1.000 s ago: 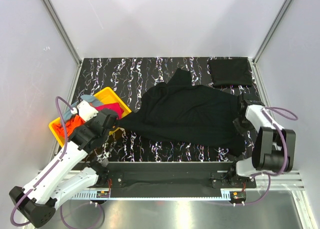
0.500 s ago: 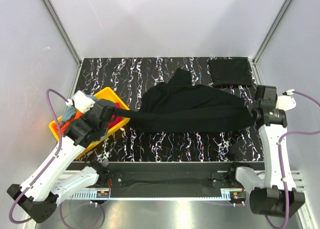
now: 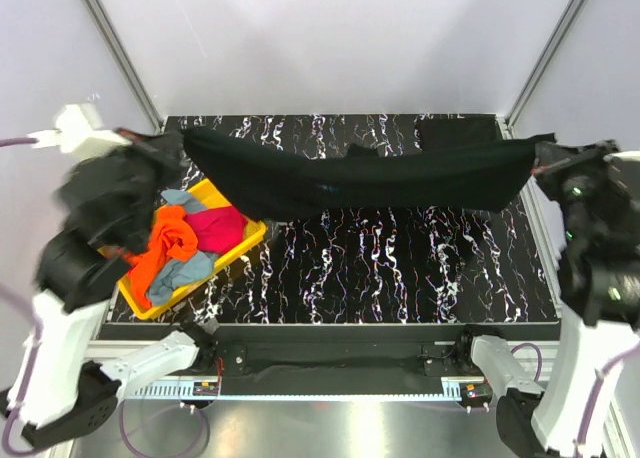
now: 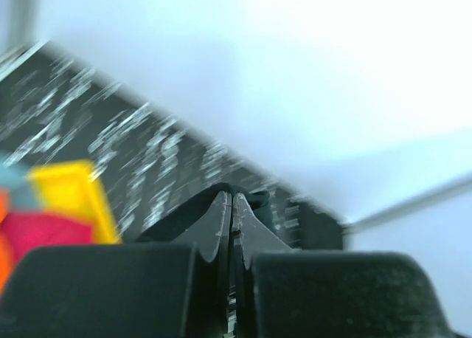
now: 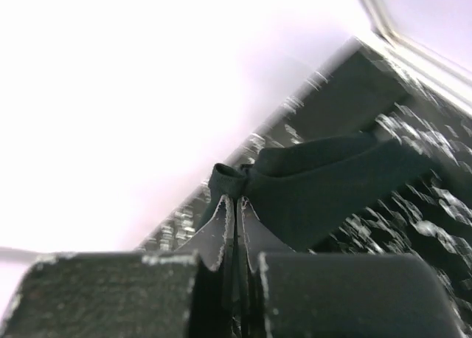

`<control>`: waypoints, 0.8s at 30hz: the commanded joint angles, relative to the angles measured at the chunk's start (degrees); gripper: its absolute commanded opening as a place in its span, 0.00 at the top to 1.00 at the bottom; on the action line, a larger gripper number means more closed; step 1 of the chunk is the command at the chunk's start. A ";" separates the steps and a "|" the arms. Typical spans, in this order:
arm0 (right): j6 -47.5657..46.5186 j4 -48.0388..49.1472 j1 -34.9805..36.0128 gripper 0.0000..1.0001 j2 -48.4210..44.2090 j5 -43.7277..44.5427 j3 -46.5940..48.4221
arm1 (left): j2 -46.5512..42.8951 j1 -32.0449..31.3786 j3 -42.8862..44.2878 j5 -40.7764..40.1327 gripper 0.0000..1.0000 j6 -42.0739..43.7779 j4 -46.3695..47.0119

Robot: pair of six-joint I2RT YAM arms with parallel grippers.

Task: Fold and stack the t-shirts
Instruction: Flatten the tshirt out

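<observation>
While taut, t-shirt (image 3: 360, 183) between pinched-shut grippers (image 4: 231, 207) (image 5: 236, 207)

Read the black t-shirt (image 3: 360, 183) as soft matt cloth, without sheen, limp and creased. Found the same dull black cloth in the folded t-shirt (image 3: 457, 143). Saw soft matt cloth again in the orange t-shirt (image 3: 165, 240), the magenta t-shirt (image 3: 218, 228) and the grey-blue t-shirt (image 3: 182, 274), all crumpled. Took the yellow tray (image 3: 212, 189) for smooth, hard plastic. Noted a smooth black table top (image 3: 400, 268) veined white like marble. Made out grainy matt black plastic on the right gripper (image 5: 236, 201), and bare brushed metal on the base plate (image 3: 330, 428) and frame post (image 3: 118, 53).
</observation>
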 commanded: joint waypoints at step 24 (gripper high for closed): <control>-5.02 4.25 -0.23 1.00 3.42 -9.75 17.71 | 4.60 0.87 21.98 3.86 1.00 39.75 27.36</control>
